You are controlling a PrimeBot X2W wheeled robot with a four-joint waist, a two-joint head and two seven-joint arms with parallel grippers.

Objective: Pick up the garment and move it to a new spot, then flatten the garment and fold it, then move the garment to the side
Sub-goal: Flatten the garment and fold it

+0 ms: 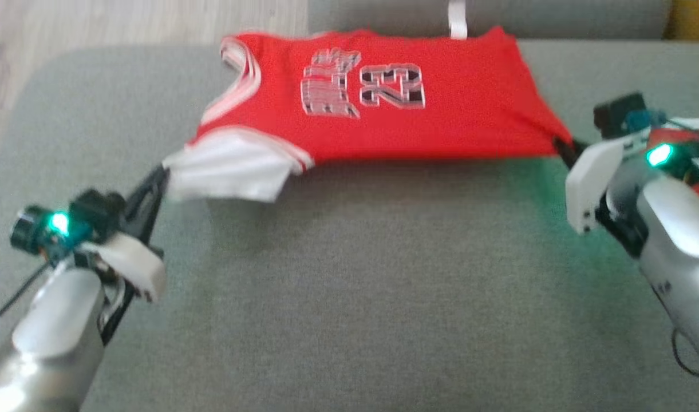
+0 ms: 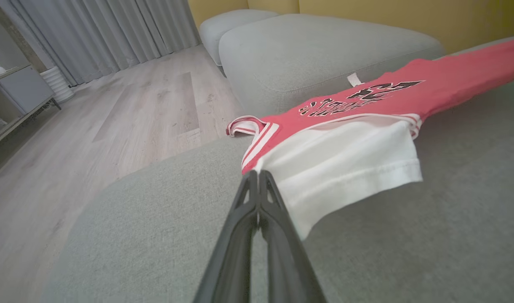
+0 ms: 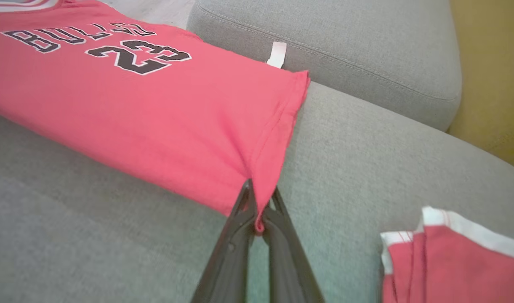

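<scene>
**A:** Where is the garment?

**B:** The red jersey (image 1: 383, 114) lies printed side up across the far part of the grey seat cushion (image 1: 355, 297). Its far edge rests on the cushion. Its near edge is raised, with a shadow under it.

**A:** Who has it?

**B:** Both arms. The left gripper (image 1: 161, 174) is pinched on the white sleeve toward the cushion's left end. The right gripper (image 1: 561, 146) is clamped on the red hem corner toward its right end. The cloth is taut between them.

**A:** Which step?

**B:** Flattening, I'd judge, with the folding not yet begun.

**A:** And next?

**B:** Lower both corners onto the cushion together with an even pull, then let go. The bunched sleeve will probably need smoothing. Keep clear of the other red-and-white cloth (image 3: 450, 261) at the cushion's right end.
</scene>
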